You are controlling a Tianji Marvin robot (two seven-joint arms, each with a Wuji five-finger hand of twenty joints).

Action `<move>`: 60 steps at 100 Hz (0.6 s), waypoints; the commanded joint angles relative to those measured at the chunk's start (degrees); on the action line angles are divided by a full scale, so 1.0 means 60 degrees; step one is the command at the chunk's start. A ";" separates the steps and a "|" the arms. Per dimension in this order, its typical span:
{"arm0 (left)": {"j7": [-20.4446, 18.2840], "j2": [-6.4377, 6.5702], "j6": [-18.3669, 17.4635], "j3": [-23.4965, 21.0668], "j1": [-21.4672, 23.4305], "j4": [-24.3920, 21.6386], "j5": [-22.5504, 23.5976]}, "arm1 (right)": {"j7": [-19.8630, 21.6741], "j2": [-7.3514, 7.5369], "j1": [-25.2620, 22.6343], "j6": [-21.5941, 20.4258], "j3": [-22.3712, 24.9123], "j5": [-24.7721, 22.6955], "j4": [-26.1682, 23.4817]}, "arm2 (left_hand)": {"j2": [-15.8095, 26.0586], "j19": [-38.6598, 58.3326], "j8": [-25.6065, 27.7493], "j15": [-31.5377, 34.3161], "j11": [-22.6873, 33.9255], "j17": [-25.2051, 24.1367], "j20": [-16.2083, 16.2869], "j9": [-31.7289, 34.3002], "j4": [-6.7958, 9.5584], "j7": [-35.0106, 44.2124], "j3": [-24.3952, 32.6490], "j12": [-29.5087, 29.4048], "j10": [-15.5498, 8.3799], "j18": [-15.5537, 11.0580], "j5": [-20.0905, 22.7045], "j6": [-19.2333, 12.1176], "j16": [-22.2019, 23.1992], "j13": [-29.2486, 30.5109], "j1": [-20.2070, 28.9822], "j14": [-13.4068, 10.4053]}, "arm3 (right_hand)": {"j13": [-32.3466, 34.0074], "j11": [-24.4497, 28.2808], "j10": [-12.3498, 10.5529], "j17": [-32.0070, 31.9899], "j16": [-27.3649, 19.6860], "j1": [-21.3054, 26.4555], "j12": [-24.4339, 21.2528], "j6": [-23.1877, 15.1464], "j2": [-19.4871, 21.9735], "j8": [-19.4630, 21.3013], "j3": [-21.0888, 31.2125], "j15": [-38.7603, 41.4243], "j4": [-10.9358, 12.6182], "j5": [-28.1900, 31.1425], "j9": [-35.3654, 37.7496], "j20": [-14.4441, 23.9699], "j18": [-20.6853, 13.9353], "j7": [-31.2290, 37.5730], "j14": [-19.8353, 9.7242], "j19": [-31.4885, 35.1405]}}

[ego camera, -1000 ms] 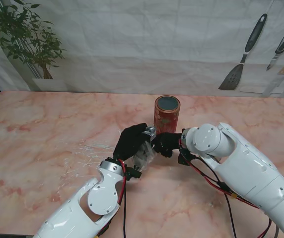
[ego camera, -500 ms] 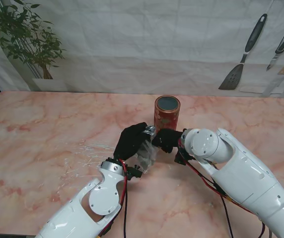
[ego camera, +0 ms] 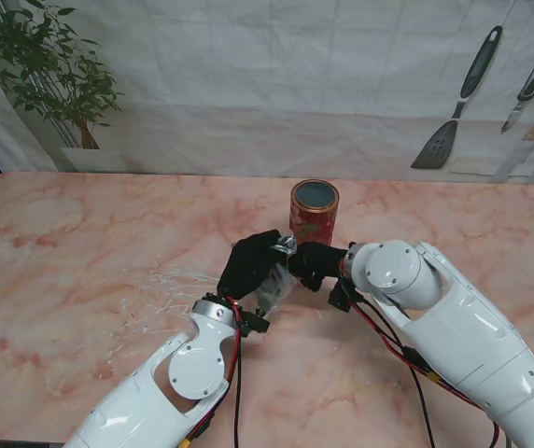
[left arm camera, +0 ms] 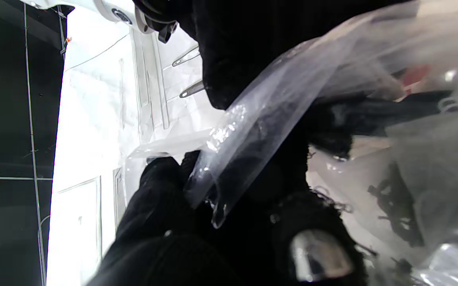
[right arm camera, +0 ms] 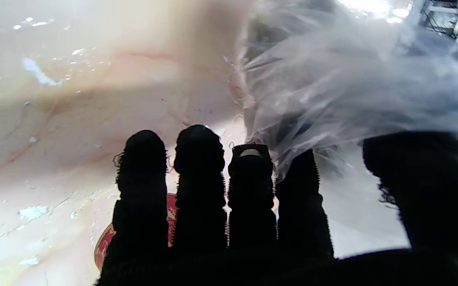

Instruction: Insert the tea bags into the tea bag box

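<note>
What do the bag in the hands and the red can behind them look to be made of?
The bag: thin clear plastic film, glossy; it crinkles and the dark left hand shows through. The can: probably printed metal or card, red with gold pattern and a dark top; the look leaves it open.

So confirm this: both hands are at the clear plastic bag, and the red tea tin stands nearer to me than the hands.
Wrong on the tin's place. The stand view shows the red tea tin standing farther from you than the hands, not nearer. The rest holds: the left hand and right hand are both at the clear plastic bag.
</note>
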 commanded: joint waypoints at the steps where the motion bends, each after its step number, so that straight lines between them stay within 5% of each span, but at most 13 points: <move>1: -0.0192 -0.0034 -0.0036 0.0042 -0.0052 -0.0009 -0.0079 | 0.0023 -0.0076 -0.0103 0.0045 0.0064 0.0309 -0.0050 | 0.0503 0.1559 0.0167 0.1634 -0.0451 -0.1406 -0.0121 -0.0069 0.0222 0.0745 0.0011 -0.0218 -0.0125 0.0462 0.0080 0.1048 -0.0130 0.1275 0.0658 0.1714 | 0.0049 0.0306 -0.0155 -0.0003 0.0088 -0.0801 0.0216 0.0087 -0.0584 0.0053 -0.0185 0.0387 -0.0315 -0.0108 -0.0171 0.0116 -0.0016 -0.0032 -0.0106 0.0417; 16: -0.0230 -0.0041 -0.0094 0.0113 -0.0113 0.0095 -0.0076 | 0.0061 -0.0121 -0.0068 0.0102 0.0120 0.0728 0.0006 | 0.0509 0.1547 0.0165 0.1605 -0.0475 -0.1411 -0.0124 -0.0064 0.0222 0.0746 0.0008 -0.0226 -0.0129 0.0470 0.0093 0.1043 -0.0146 0.1242 0.0648 0.1735 | -0.0015 0.0256 -0.0041 -0.0095 0.0215 -0.2066 0.0333 0.0609 -0.1604 0.0145 0.1307 0.0328 -0.0584 0.0392 -0.0210 0.0165 0.0031 0.0006 -0.0025 0.0382; 28: -0.0172 -0.0096 -0.0197 0.0173 -0.0240 0.0289 -0.0117 | 0.0212 -0.0069 0.0025 0.0040 -0.0003 0.0616 0.0003 | 0.0501 0.1502 0.0167 0.1546 -0.0496 -0.1420 -0.0141 -0.0083 0.0220 0.0752 -0.0002 -0.0233 -0.0135 0.0505 0.0091 0.1017 -0.0169 0.1178 0.0624 0.1740 | -0.0074 0.0233 -0.0084 -0.0105 0.0236 -0.1897 0.0344 0.0772 -0.2913 0.0212 0.2259 0.0280 -0.0720 0.0766 -0.0274 0.0194 0.0033 0.0242 -0.0069 0.0378; 44: -0.0054 -0.0155 -0.0205 0.0202 -0.0346 0.0413 -0.0143 | 0.0466 0.0025 0.0178 -0.0216 -0.0266 0.0283 0.0047 | 0.0529 0.1404 0.0179 0.1511 -0.0517 -0.1433 -0.0175 -0.0186 0.0222 0.0764 -0.0001 -0.0222 -0.0198 0.0585 0.0028 0.0963 -0.0171 0.1023 0.0590 0.1737 | -0.0202 0.0201 -0.0068 -0.0157 0.0224 -0.1127 0.0383 0.1071 -0.3781 0.0490 0.2524 0.0182 -0.0742 0.1234 -0.0398 0.0149 0.0006 0.0979 -0.0086 0.0239; 60: 0.0004 -0.0191 -0.0226 0.0195 -0.0388 0.0509 -0.0215 | 0.0436 -0.0013 0.0175 -0.0413 -0.0327 0.0428 0.0152 | 0.0533 0.1364 0.0187 0.1502 -0.0527 -0.1436 -0.0187 -0.0213 0.0222 0.0782 -0.0003 -0.0212 -0.0200 0.0629 0.0015 0.0947 -0.0171 0.0945 0.0574 0.1756 | -0.0073 0.0277 -0.0036 -0.0174 0.0136 0.0984 0.0381 0.1016 -0.3843 0.0740 0.1982 0.0196 -0.0435 0.1684 -0.0101 0.0125 0.0026 0.1658 -0.0064 0.0147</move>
